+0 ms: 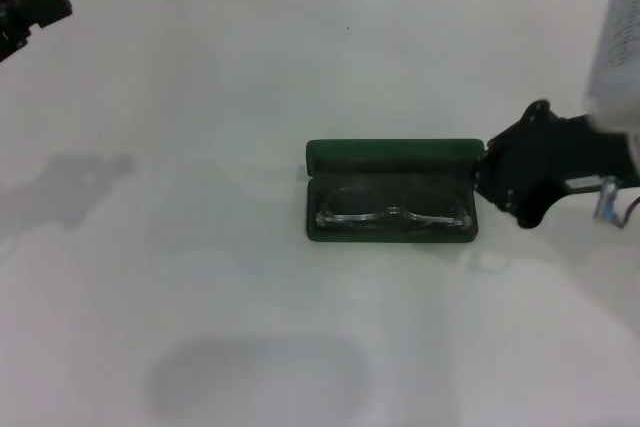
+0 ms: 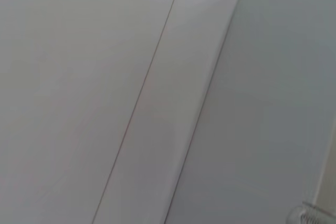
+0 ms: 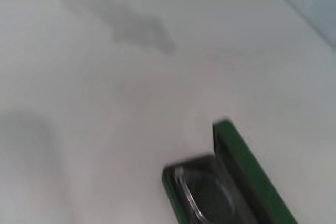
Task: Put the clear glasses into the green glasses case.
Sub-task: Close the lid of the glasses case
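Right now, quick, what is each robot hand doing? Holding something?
Left gripper: parked at the far left table edge, cannot tell.
Right gripper: beside the green glasses case, which holds the clear glasses; cannot tell.

Light falls bright and even across my bench (image 1: 200, 247), which washes out nearly white. Soft grey shadows lie on it: one at my left, a broad rounded one near the front edge, a fainter one under my right tool (image 1: 520, 187). The green glasses case (image 1: 392, 155) casts only a thin shadow. My right arm's upper part blurs to a pale smear at the head view's edge. My right wrist view is soft throughout; my left wrist view shows flat, featureless grey surfaces.
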You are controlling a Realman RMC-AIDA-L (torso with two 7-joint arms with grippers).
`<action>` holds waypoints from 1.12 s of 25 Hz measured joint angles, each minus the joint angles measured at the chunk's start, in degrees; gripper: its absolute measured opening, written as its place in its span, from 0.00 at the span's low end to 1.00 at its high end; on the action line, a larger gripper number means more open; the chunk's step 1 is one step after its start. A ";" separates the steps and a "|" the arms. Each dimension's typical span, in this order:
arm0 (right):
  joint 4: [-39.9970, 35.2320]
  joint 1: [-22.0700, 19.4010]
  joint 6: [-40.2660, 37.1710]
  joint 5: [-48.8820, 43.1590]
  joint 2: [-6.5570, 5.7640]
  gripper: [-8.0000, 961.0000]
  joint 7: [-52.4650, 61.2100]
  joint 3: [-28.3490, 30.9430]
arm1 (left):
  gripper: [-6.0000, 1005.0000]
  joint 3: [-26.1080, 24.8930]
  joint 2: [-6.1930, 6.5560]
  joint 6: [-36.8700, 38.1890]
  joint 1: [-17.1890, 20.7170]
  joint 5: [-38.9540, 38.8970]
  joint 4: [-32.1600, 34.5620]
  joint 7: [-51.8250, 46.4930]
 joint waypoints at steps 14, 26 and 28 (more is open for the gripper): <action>28.78 -3.99 -28.19 36.93 -0.24 0.08 -36.84 44.72 | 0.06 0.32 -0.88 -1.30 -7.99 9.10 0.61 -2.03; 54.68 -2.45 -44.52 35.10 -4.92 0.59 -49.14 64.67 | 0.24 1.77 -6.13 -9.94 -23.52 32.08 3.14 -7.67; 55.03 -2.75 -44.35 34.87 -4.64 0.63 -49.29 64.77 | 0.31 3.85 -6.93 -12.53 -25.43 34.68 2.75 -7.93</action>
